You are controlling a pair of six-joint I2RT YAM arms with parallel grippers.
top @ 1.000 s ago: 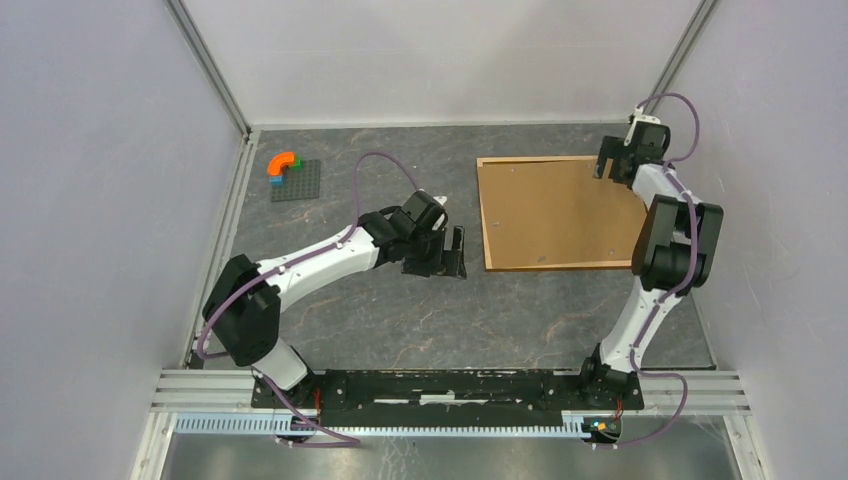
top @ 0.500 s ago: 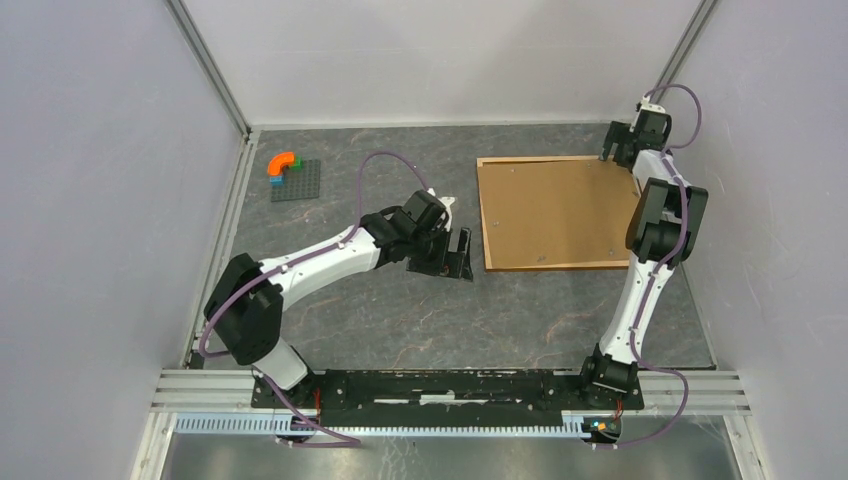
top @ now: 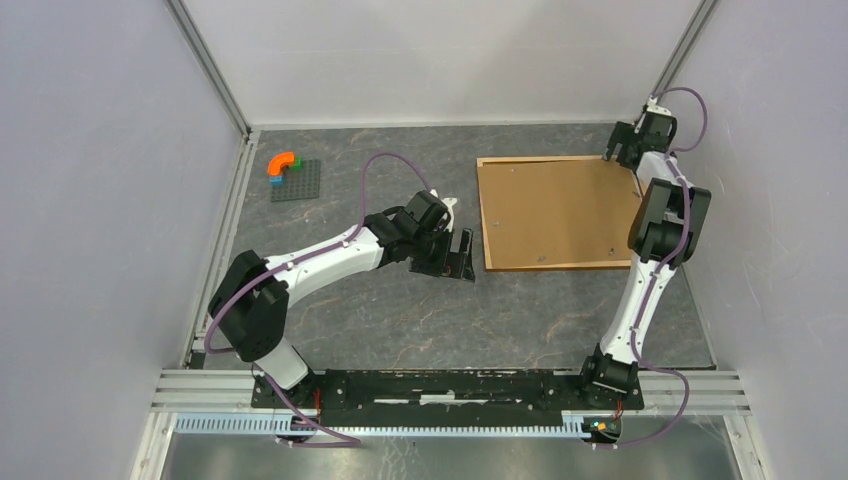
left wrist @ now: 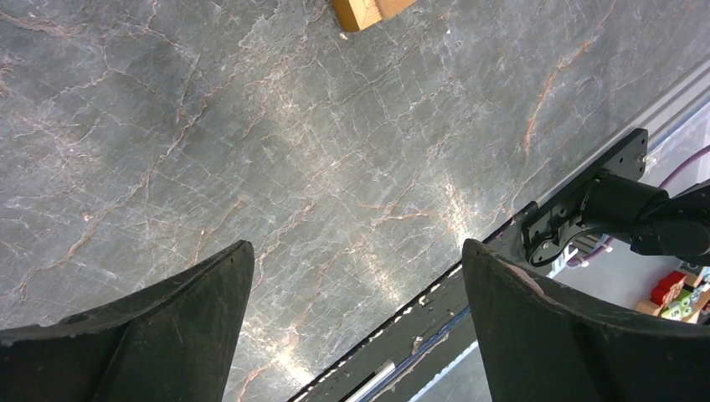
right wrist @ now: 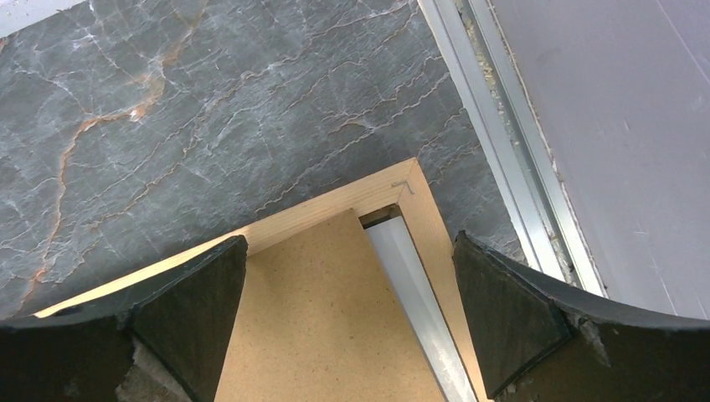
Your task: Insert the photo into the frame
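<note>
From above, we see the frame [top: 555, 212] lying flat at far right. The left gripper [top: 462, 262] is just beside its near-left corner, the right gripper [top: 622, 155] at its far-right corner. On the left wrist, we've got jaws spread wide and empty. On the right wrist, the jaws are wide too, with the frame's corner beneath.

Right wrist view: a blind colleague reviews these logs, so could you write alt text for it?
Open jaws hang over a corner of the light wooden frame, which lies on the dark marbled table. A brown board fills the frame, with a pale strip showing along one side; a metal rail runs at right.
</note>
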